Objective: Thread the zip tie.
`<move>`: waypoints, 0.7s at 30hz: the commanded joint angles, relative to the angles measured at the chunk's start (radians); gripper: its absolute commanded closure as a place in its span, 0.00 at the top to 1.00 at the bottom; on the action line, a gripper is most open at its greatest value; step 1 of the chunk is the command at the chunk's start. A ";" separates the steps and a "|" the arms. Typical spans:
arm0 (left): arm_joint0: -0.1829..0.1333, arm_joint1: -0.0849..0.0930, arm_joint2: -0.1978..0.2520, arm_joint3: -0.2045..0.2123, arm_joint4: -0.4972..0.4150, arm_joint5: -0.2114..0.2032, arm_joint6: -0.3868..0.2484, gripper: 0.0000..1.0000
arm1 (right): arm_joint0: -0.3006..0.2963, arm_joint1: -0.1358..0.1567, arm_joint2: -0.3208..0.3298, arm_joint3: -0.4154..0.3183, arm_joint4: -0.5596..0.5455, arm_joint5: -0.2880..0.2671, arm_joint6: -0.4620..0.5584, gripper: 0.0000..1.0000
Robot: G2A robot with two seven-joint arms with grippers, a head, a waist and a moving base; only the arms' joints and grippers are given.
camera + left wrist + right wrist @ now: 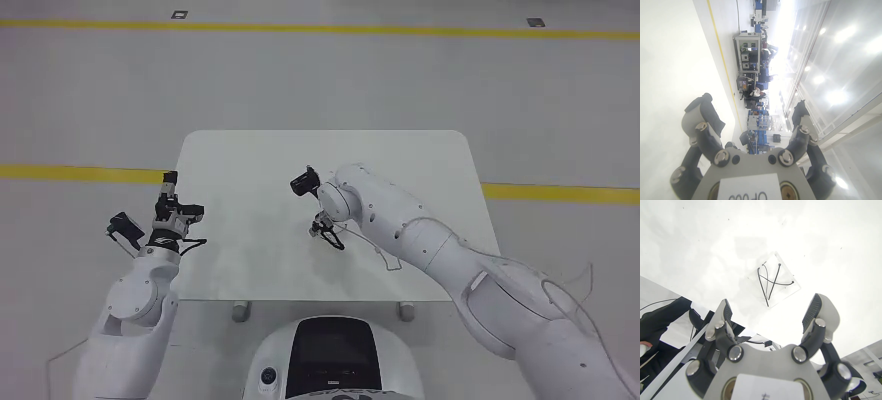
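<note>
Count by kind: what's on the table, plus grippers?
zip ties: 4, black, lying crossed
clear tray: 1, under the ties
grippers: 2, left gripper and right gripper, both open and empty
Total: 7

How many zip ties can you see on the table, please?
4 zip ties, all crossed in one pile on the clear tray in front of the right gripper; the overlaps may hide another.

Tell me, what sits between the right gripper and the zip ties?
Nothing; in the right wrist view the stretch from the right gripper to the zip ties is bare.
</note>
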 commanded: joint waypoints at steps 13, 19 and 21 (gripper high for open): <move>0.000 0.000 0.000 0.000 0.000 0.000 0.000 1.00 | 0.006 -0.072 -0.011 0.139 0.061 -0.039 -0.045 1.00; 0.000 0.000 0.000 0.000 0.000 0.000 0.000 1.00 | 0.016 -0.089 -0.011 0.178 0.059 -0.034 -0.085 1.00; 0.000 0.000 0.000 0.000 0.000 0.000 0.000 1.00 | 0.016 -0.089 -0.011 0.178 0.059 -0.034 -0.085 1.00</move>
